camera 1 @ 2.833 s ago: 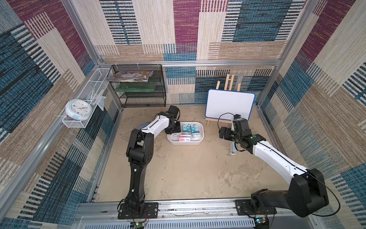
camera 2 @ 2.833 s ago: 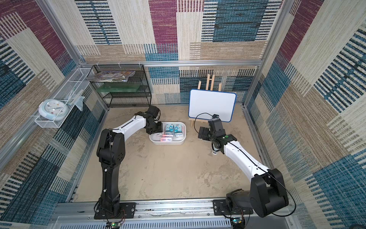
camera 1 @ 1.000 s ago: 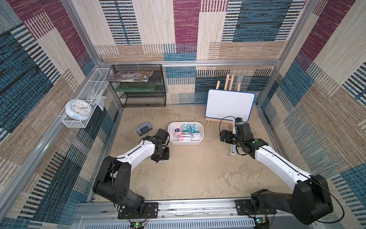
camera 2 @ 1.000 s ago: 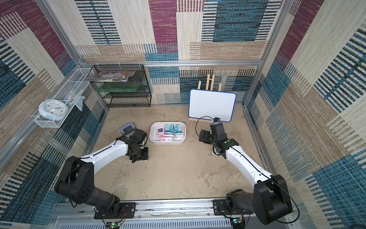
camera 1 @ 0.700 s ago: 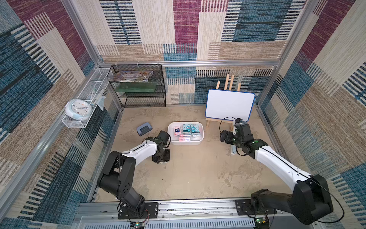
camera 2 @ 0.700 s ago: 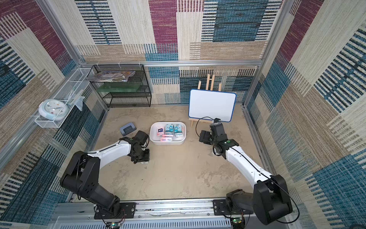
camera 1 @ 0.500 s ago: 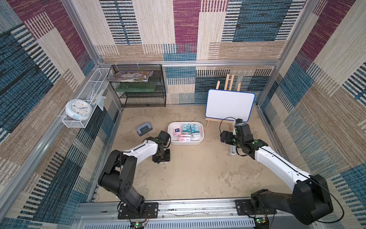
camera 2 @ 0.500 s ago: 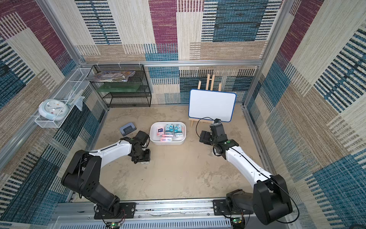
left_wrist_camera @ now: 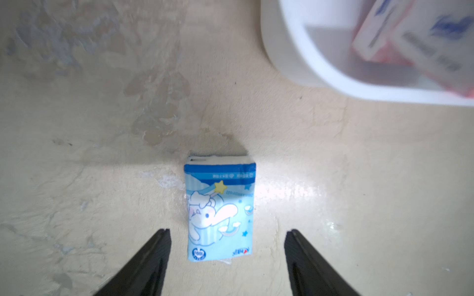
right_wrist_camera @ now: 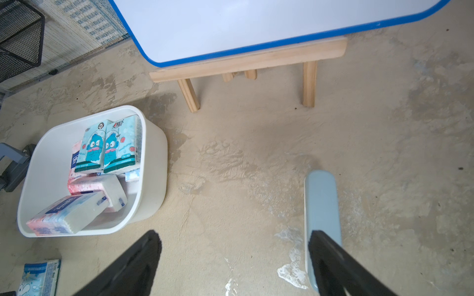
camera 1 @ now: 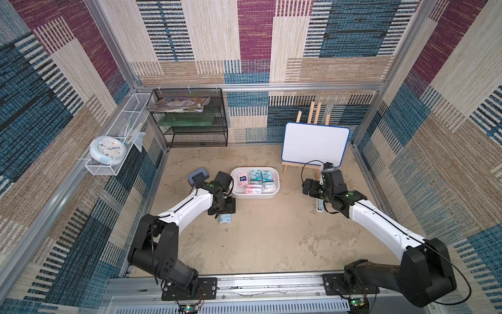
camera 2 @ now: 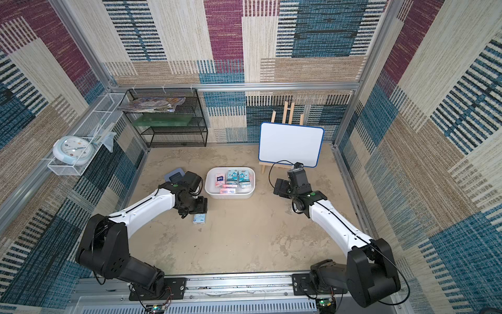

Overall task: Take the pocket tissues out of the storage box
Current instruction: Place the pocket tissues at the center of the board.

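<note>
The left claw (left_wrist_camera: 227, 232) is opening up. A moment ago it was pinched shut low over the floor, and a bit before that the left arm was reaching into the storage box (camera 1: 254, 195). Now its two black fingers are standing apart, with nothing between them. A light blue packet (left_wrist_camera: 220, 210) with a cartoon puppy on it is lying flat on the floor, just past the fingers and not touching them.

So one pack is now sitting outside the box, a little nearer than the box and to its left, with bare floor between them. I think this drop is done and the arm is getting ready to go back for more.

The other pocket tissues (right_wrist_camera: 110, 146) are still waiting in the box: two teal ones side by side at the far end and pink ones leaning on each other at the near end. I cannot count them all.

The right claw (right_wrist_camera: 234, 233) is hanging wide open on the right side, holding nothing. A pale blue flat bar (right_wrist_camera: 322, 200) is lying on the floor just by one of its fingers.

The box walls are low with round corners, so reaching in from above is looking easy. The near floor is giving lots of open room for putting packs down. Things are tighter on the far side. The grey-blue hole punch (camera 1: 198, 176) is sitting just left of the box, close to the left arm, and the whiteboard on its easel (camera 1: 315, 144) is standing to the far right.
</note>
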Robot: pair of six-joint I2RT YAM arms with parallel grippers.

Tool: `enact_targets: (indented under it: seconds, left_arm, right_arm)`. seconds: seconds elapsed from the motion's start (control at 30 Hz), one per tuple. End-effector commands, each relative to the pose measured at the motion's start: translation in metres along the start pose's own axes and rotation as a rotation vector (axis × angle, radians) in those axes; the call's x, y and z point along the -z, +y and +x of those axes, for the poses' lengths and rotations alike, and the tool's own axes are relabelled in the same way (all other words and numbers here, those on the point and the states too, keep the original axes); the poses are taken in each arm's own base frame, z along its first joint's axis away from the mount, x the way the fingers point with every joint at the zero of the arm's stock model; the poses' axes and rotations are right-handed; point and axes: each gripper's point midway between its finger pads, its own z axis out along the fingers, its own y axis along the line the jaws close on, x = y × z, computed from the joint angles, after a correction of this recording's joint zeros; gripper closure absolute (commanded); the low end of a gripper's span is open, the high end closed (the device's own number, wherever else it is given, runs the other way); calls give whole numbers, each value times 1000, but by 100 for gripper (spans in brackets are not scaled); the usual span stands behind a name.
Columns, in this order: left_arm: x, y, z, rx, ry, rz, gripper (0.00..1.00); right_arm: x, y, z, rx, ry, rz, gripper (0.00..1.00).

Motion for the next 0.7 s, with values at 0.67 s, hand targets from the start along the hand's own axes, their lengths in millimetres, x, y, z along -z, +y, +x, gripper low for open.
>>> enact_targets:
  seconds: [0.67]
  left_arm:
    - [53,-67,-112,-18,-169,125,15]
  right_arm:
    - [0,3,-11,1,-42,-6,4]
